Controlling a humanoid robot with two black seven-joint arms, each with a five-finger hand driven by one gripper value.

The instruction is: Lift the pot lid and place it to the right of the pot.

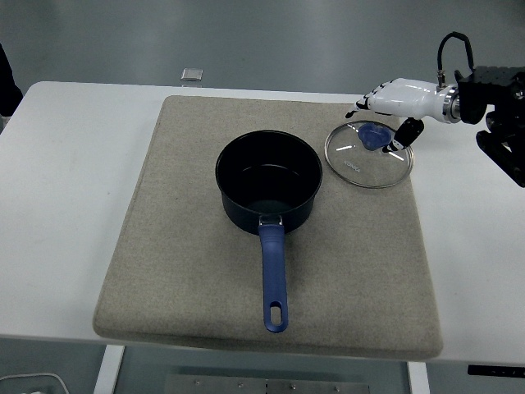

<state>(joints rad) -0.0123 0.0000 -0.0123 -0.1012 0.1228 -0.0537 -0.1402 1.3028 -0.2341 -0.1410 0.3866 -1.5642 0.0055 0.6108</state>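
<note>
Lying flat on the grey mat (205, 254), the glass pot lid (368, 156) is sitting just to the right of the pot (268, 179), with a narrow strip of mat showing between the two. Its blue knob (376, 135) is facing up, a little toward the far side of the lid's middle.

Right hand (394, 105) is hovering above the lid's far-right part, reaching in from the right edge of the view. White shell, dark fingertips. Its fingers (405, 134) are hanging loosely spread and are gripping nothing; the knob is showing clear of them, just to the left of the lowest dark fingertip. Whether that fingertip is touching the glass cannot be told from this angle.

Pot is standing open near the mat's middle, dark inside, its blue handle (273, 279) pointing toward the near edge of the white table (57, 197).

Small square object (192, 75) is showing just past the table's far edge, beyond the mat's far-left corner.

Left hand is not showing anywhere in the view.
</note>
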